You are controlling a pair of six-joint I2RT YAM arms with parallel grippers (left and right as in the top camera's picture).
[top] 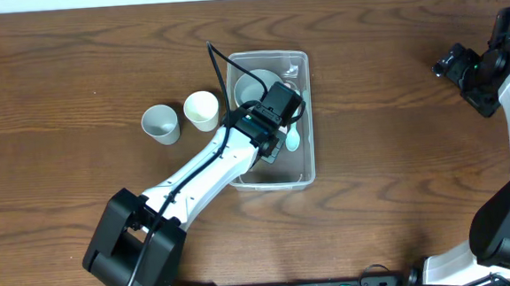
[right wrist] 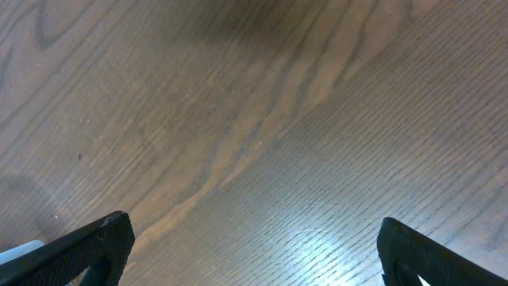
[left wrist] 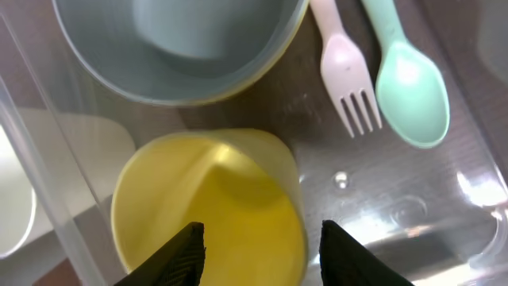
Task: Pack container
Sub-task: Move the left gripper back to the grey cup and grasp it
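The left hand was part-open inside the container, its two dark fingers set either side of the near wall of a yellow cup: one fingertip sat over the cup's mouth and the other outside the wall, with a gap showing on the outer side, so nothing was clamped. The cup stood with its mouth toward the wrist camera, close against the container's long clear wall on one side. Just beyond it was a grey-blue bowl, its rim near the cup's rim; whether the two touched could not be told. Beside the bowl and cup, on the clear floor, a pink fork and a mint-green spoon lay side by side, tines and spoon bowl pointing toward the hand, with bare floor between them and the container's rounded corner. The container sat at the middle of the wooden desk, its long side running away from the robot. Near its left wall a pale grey cup and a white cup stood upright on the desk, just beside each other. The right hand hung well apart at the far right over bare wood, fingers spread wide and holding nothing.
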